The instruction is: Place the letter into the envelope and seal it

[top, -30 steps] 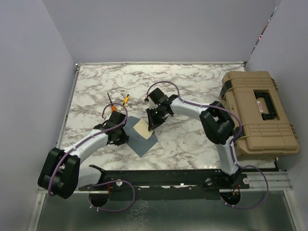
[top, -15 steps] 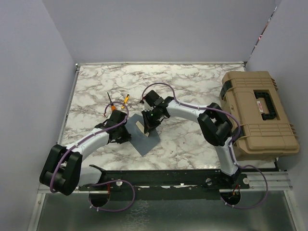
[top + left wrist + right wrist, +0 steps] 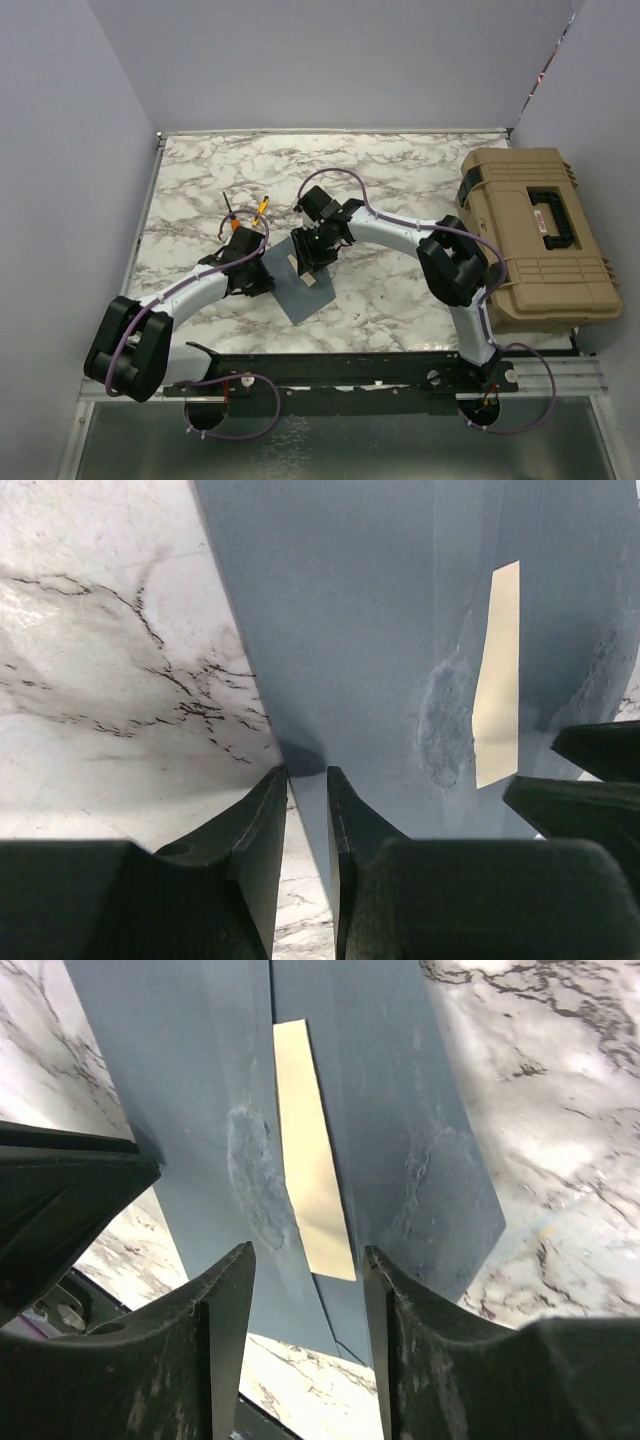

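Right wrist view showed the right gripper released, jaws apart over the letter mid-frame inside the envelope. At lower center of the left wrist view, the left gripper grasped the envelope's edge.

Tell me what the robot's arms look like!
The left arm and right arm are pale whitish tubes joined by chunky black joints, with thin purple cables looping along them. The left gripper and right gripper each have two black wedge-shaped fingers.
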You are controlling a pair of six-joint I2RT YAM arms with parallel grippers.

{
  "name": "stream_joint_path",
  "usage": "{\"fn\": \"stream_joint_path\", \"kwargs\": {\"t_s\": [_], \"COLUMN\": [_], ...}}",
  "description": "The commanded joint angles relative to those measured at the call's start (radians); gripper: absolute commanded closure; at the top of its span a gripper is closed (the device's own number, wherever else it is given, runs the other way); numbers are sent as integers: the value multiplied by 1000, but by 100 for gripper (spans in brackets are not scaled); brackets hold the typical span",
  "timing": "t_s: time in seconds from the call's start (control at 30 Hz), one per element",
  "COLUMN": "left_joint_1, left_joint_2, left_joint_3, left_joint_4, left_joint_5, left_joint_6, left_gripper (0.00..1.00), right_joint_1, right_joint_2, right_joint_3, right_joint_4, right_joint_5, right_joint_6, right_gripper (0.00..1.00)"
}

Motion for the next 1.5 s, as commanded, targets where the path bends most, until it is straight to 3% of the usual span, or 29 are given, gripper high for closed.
{"fn": "stream_joint_path", "kwargs": {"t_s": [0.0, 0.2, 0.93, 1.23, 1.47], "left_joint_1": [7, 9, 10, 11, 11], "left_joint_2": [50, 56, 22, 21, 19], "left_joint_3": [-34, -35, -87, -93, -96], "left_joint_4": [-67, -67, -41, -1, 8], "left_joint_5": [-10, -9, 55, 80, 77], "left_joint_6": [34, 37, 11, -8, -5], "left_gripper": [76, 76, 75, 75, 75], "right_joint_1": [7, 7, 7, 7, 7], "right_joint_2": [-78, -34, 42, 36, 12], "right_joint_3": [9, 13, -36, -83, -61], "right_joint_4": [-20, 4, 81, 146, 118], "right_joint_5": [75, 47, 4, -129, -75], "right_joint_6": [19, 39, 89, 108, 104], "right_gripper": [48, 56, 50, 50, 50]}}
